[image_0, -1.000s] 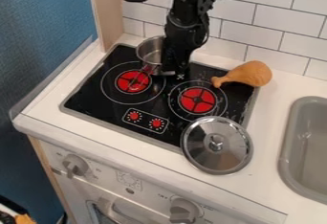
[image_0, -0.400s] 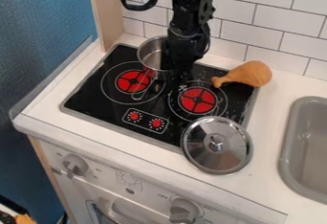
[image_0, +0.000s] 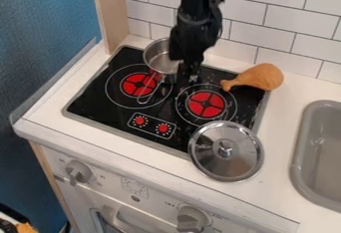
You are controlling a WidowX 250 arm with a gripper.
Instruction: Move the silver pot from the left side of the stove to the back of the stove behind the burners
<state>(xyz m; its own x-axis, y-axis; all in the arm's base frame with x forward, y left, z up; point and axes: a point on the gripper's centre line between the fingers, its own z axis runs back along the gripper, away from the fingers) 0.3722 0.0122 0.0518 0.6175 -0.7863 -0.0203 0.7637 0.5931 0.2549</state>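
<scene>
The black gripper (image_0: 184, 76) hangs over the back middle of the black stove top (image_0: 100, 95), just right of a small metal pot (image_0: 158, 57). It covers part of the pot's right side; whether they touch, I cannot tell. The pot stands behind the left red burner (image_0: 139, 84), and its thin wire handle (image_0: 147, 99) points toward the front over that burner. To the right of the gripper, a brown toy drumstick (image_0: 259, 77) lies at the stove's back right corner. A round metal lid (image_0: 226, 151) rests over the stove's front right corner, in front of the right burner (image_0: 205, 103).
A grey sink (image_0: 318, 152) is set into the white counter (image_0: 278, 115) at the right. White wall tiles (image_0: 266, 23) rise behind the stove, and a wooden post (image_0: 110, 13) stands at its back left. Oven knobs (image_0: 79, 172) face the front below.
The pot has shifted slightly right, and its handle now shows over the left burner. The gripper moved a little right, then slightly back left, while the upper arm dipped and rose.
</scene>
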